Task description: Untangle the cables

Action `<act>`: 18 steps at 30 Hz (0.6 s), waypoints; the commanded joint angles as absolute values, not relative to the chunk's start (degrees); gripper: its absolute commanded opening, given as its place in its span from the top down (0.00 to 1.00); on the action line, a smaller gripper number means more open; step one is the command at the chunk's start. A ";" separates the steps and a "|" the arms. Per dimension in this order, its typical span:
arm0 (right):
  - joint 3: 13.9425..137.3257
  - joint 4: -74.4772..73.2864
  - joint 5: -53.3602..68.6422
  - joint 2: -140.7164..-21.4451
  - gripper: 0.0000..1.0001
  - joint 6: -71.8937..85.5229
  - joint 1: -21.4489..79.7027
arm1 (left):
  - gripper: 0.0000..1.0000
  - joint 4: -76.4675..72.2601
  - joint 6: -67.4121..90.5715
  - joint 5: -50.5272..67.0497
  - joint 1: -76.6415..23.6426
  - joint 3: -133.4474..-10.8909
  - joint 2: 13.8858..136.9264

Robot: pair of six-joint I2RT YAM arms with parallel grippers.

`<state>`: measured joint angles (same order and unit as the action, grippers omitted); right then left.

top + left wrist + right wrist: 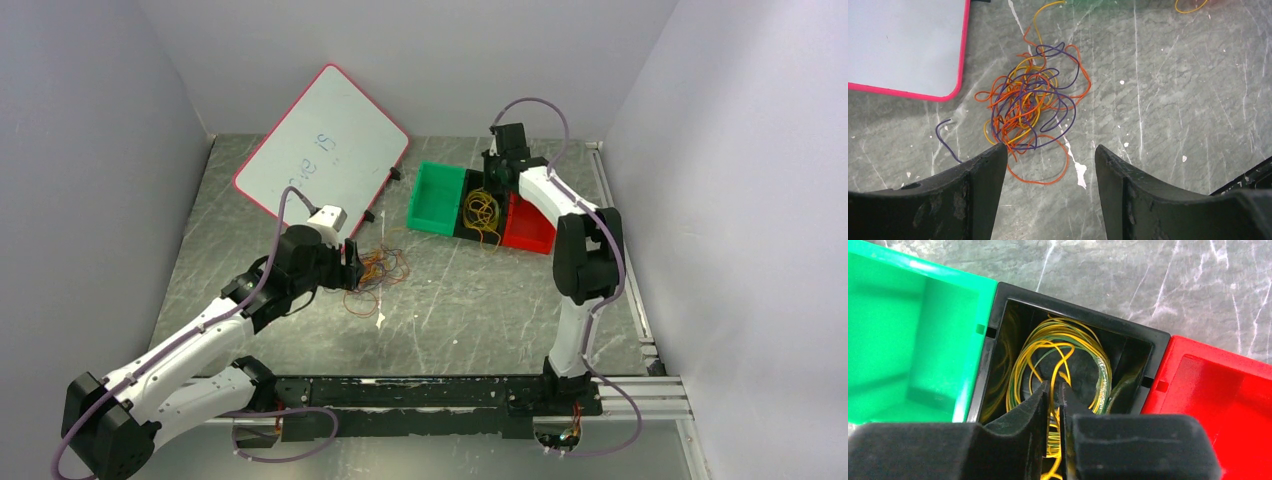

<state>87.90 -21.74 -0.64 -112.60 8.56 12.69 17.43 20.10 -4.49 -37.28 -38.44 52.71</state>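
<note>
Looking down from the top view, the left gripper sits by the tangled cables, while the right gripper dips into the black bin holding yellow cables, likely sorted by colour. At the left wrist, the fingers are spread, framing the orange-and-purple knot. At the right wrist, the fingers are nearly pressed together, pinching a yellow strand

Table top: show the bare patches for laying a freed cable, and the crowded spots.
Bare: table between cable tangle, black bin and front rail; green bin and red bin, both empty. Crowded: the tangle beside whiteboard and left gripper; black bin, taken by yellow cables and right gripper.
</note>
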 commanded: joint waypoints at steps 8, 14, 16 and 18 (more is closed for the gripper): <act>90.34 -22.42 -2.12 -108.60 0.63 7.69 12.22 | 0.31 17.37 20.48 -2.91 -37.04 -38.03 52.48; 87.72 -24.53 -3.66 -101.89 0.55 7.74 12.22 | 0.31 16.91 20.48 -2.77 -37.08 -38.20 53.33; 84.89 -24.80 -3.32 -98.22 0.53 9.32 12.26 | 0.31 16.66 20.48 -2.96 -37.12 -38.23 53.46; 81.07 -24.70 -2.59 -94.81 0.53 11.41 12.58 | 0.31 16.30 20.48 -3.00 -37.09 -38.31 53.80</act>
<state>86.37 -23.40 -2.57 -101.45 8.69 12.69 17.43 20.36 -4.25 -37.28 -38.30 53.39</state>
